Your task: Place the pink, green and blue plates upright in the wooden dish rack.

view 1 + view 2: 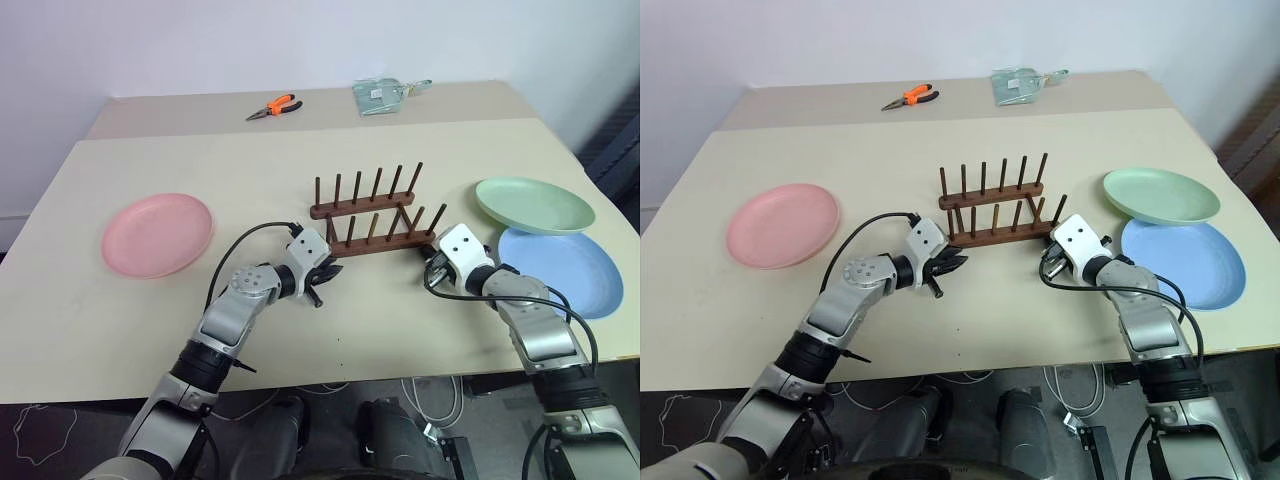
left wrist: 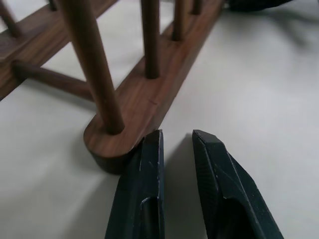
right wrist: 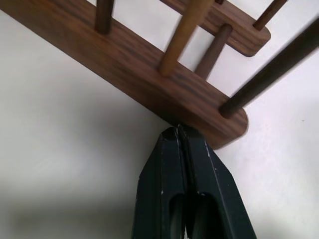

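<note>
In the middle of the frame stands the wooden dish rack, pegs up, no plate in it, and both arms are right at its near rail. The left gripper sits at the rack's left end, fingers a narrow gap apart and gripping nothing, one fingertip seemingly just against the rounded rail end, though the contact is hard to judge. The right gripper is pinched fully closed, empty, its tip pressed up to the rail's right end. The pink plate lies flat at left centre; at the right, the green plate overlaps the rim of the blue plate below it. Orange pliers rest at the top.
</note>
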Tool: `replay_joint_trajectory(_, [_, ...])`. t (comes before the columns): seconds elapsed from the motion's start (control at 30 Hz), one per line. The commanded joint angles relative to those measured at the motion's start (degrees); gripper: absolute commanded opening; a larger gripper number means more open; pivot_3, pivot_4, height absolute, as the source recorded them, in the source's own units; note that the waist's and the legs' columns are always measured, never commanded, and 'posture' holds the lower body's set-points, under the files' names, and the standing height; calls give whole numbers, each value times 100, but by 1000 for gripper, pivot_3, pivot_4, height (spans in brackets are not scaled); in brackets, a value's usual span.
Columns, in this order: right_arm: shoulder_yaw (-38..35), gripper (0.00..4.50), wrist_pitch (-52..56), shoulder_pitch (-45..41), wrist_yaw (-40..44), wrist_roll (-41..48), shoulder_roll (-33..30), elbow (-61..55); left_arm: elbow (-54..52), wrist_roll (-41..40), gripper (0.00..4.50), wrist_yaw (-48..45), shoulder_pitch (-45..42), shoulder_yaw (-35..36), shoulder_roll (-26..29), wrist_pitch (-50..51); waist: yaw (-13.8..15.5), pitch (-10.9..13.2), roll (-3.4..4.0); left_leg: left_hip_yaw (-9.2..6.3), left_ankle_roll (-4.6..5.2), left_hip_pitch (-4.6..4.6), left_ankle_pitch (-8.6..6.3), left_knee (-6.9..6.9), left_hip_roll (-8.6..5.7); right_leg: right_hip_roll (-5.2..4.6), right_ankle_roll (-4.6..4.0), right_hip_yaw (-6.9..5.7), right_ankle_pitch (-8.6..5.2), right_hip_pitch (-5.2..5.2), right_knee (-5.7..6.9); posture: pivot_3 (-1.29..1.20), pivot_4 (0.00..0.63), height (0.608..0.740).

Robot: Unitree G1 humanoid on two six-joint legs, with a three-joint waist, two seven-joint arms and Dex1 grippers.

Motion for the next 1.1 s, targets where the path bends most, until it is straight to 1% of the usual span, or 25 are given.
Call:
replay_joint_trajectory(0.03, [-58,245,-29,2,120,85,-14,-125,311,163,905,340,153,307,162,84,-39,0,0,0,0,0,0,0,0,0,0,0,0,0,0,0,150,729])
replay_joint_trajectory(0.1, [-107,874,7,93,237,178,-60,-304,166,70,898,270,240,389,236,113,-75,0,0,-1,0,-1,0,0,0,0,0,0,0,0,0,0,150,729])
replay_joint_trajectory(0.13, [-123,1271,26,165,304,218,-92,-446,-21,26,1149,161,333,393,311,132,-92,0,0,-1,0,0,0,-2,1,1,0,0,0,-1,0,0,150,729])
replay_joint_trajectory(0.2, [-146,2310,78,345,485,328,-169,-891,-538,-10,1746,85,572,463,523,301,-125,0,0,0,-1,-1,-1,-8,6,6,0,0,0,-6,0,0,150,729])
replay_joint_trajectory(0.23, [-153,2879,108,405,539,364,-192,-1044,-709,-23,2256,91,649,497,590,381,-140,0,0,0,-3,-1,-2,-15,9,8,-1,1,-1,-11,1,0,150,729])
replay_joint_trajectory(0.27, [-159,3351,118,467,614,417,-218,-1238,-972,-127,2734,71,767,622,671,480,-151,0,1,0,-6,-2,-4,-17,11,11,-2,3,-1,-14,1,0,150,729])
replay_joint_trajectory(0.3, [-187,3839,162,515,687,511,-237,-1459,-1344,-367,3207,80,939,943,741,642,-163,1,2,-2,-7,-4,-4,-17,12,12,-3,3,-2,-17,2,0,150,729])
replay_joint_trajectory(0.33, [-210,4324,201,547,734,579,-250,-1613,-1610,-544,3226,93,1060,1173,790,766,-193,2,3,-1,-7,-7,-4,-17,12,12,-2,3,-2,-20,1,0,150,729])
replay_joint_trajectory(0.37, [-208,4426,194,563,775,593,-281,-1733,-1841,-667,3226,251,1163,1530,815,867,-207,4,2,-1,-7,-17,-5,-16,13,12,-2,6,-2,-29,1,0,150,729])
replay_joint_trajectory(0.43, [-181,4426,208,543,860,624,-303,-1791,-1937,-784,3226,811,1181,2312,790,1133,-193,8,-2,-1,-6,-34,-4,-11,13,13,-2,7,-1,-49,4,0,150,729])
replay_joint_trajectory(0.47, [-154,4477,257,514,935,671,-312,-1798,-1935,-761,3406,1148,1151,2699,797,1172,-180,9,-6,-2,-7,-37,-4,-8,13,14,-2,7,-1,-52,5,0,150,729])
replay_joint_trajectory(0.5, [-134,4500,318,484,1014,728,-313,-1798,-1902,-734,3696,1471,1092,3023,793,1261,-173,10,-6,-4,-8,-37,-3,-6,14,16,-1,7,-1,-53,7,0,150,729])
replay_joint_trajectory(0.57, [-66,4500,391,429,1201,839,-321,-1816,-1731,-527,4440,2270,905,3663,836,1444,-148,12,-10,-4,-10,-37,-3,-4,13,16,-1,7,-1,-51,7,0,150,729])
replay_joint_trajectory(0.63, [4,4500,421,373,1323,876,-308,-1832,-1610,-342,4440,3118,646,4295,845,1742,-100,13,-11,-3,-10,-37,-3,-6,11,15,-1,7,-1,-51,5,0,150,729])
replay_joint_trajectory(0.7, [70,4500,468,308,1415,913,-291,-1819,-1641,-371,4440,3783,396,4927,732,2052,-67,14,-14,-1,-11,-38,-3,-7,10,15,-1,7,0,-53,4,0,150,729])
replay_joint_trajectory(0.8, [174,4500,472,203,1496,921,-260,-1770,-1563,-491,4440,4351,236,5706,646,2424,-58,14,-16,-2,-22,-38,-10,-8,7,14,0,6,0,-53,3,0,150,729])
replay_joint_trajectory(0.87, [234,4500,432,149,1557,911,-265,-1732,-1517,-711,4440,4543,191,6152,503,2770,-54,14,-16,0,-25,-39,-11,-7,5,14,1,6,0,-53,4,0,150,729])
replay_joint_trajectory(0.97, [235,4500,385,100,1568,887,-247,-1704,-1661,-1598,4440,4420,43,6875,56,3624,-31,14,-23,-1,-27,-38,-11,-1,5,15,2,5,1,-49,5,0,150,729])
replay_joint_trajectory(1.03, [228,4500,353,94,1576,887,-245,-1713,-1760,-1958,4440,4343,3,7089,-124,3998,-27,23,-45,-3,-28,-38,-11,4,4,14,6,3,3,-44,5,0,150,729])
replay_joint_trajectory(1.1, [233,4500,318,113,1576,894,-248,-1746,-1815,-2195,3909,4299,-4,7147,-267,4194,-27,23,-50,-6,-32,-38,-9,4,5,15,6,1,3,-41,6,0,150,729])
